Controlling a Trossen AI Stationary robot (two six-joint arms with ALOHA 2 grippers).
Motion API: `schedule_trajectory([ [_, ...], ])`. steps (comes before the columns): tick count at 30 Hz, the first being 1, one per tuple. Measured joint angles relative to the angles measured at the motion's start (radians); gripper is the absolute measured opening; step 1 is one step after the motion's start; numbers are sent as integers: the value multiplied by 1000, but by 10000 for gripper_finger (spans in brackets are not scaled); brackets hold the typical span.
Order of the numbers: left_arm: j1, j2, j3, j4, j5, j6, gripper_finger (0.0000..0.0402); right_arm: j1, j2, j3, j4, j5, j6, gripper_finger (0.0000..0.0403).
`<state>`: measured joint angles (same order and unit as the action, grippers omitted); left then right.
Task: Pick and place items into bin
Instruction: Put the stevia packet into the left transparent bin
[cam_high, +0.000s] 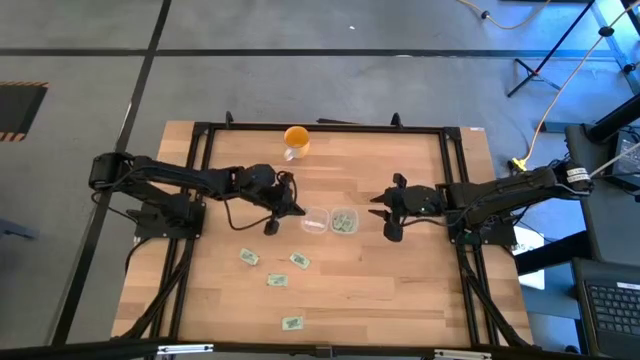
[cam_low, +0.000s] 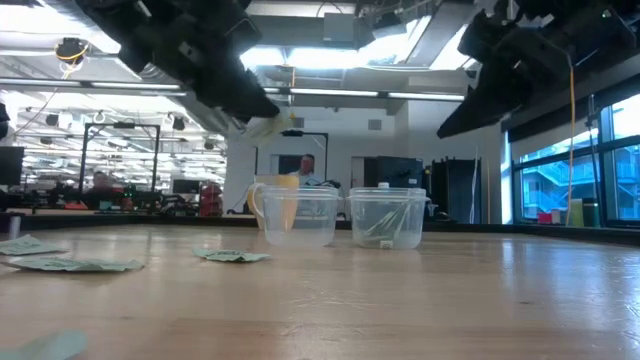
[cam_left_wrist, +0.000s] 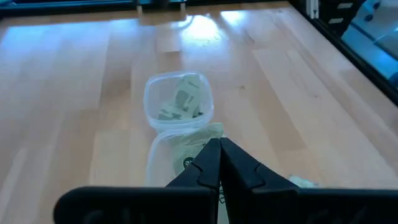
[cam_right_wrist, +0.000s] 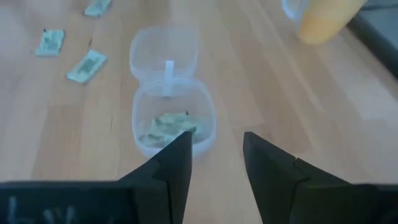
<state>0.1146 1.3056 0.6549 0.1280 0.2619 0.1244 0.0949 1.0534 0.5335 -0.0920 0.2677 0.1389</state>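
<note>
Two clear tubs stand side by side mid-table: an empty one (cam_high: 316, 220) and one holding several pale green packets (cam_high: 344, 222). More packets lie flat on the wood nearer the front edge (cam_high: 249, 257) (cam_high: 299, 261) (cam_high: 277, 281) (cam_high: 292, 323). My left gripper (cam_high: 298, 210) (cam_left_wrist: 217, 149) hovers over the empty tub (cam_left_wrist: 163, 165), shut on a packet (cam_left_wrist: 198, 144). My right gripper (cam_high: 385, 215) (cam_right_wrist: 216, 155) waits open, in the air just right of the filled tub (cam_right_wrist: 173, 121). My left gripper pinches one pale green packet by its end (cam_left_wrist: 202, 152) between the two fingertips, slanting down from the table's left. The rest of the packet sticks out past the tips. It is lifted clear (cam_low: 272, 125), above the empty tub (cam_low: 295, 215).
An orange cup (cam_high: 296, 140) stands near the far edge, behind the tubs. A black frame (cam_high: 320, 127) borders the table. Bare wood lies between the tubs and the right arm and along the near right of the table.
</note>
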Motion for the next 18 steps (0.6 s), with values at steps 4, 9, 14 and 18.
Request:
schedule_trajectory([
  [4,-30,40,52,-3,-1,2,2,-24,-54,0,5,-1,-40,148],
  [9,-56,90,99,-27,-1,39,2,-36,-181,0,-6,-31,-72,148],
  [14,-56,143,114,-27,-4,57,2,-41,-335,-77,31,-33,-83,148],
  [18,-56,189,132,-28,-9,62,2,-46,-468,-174,66,-33,-43,148],
])
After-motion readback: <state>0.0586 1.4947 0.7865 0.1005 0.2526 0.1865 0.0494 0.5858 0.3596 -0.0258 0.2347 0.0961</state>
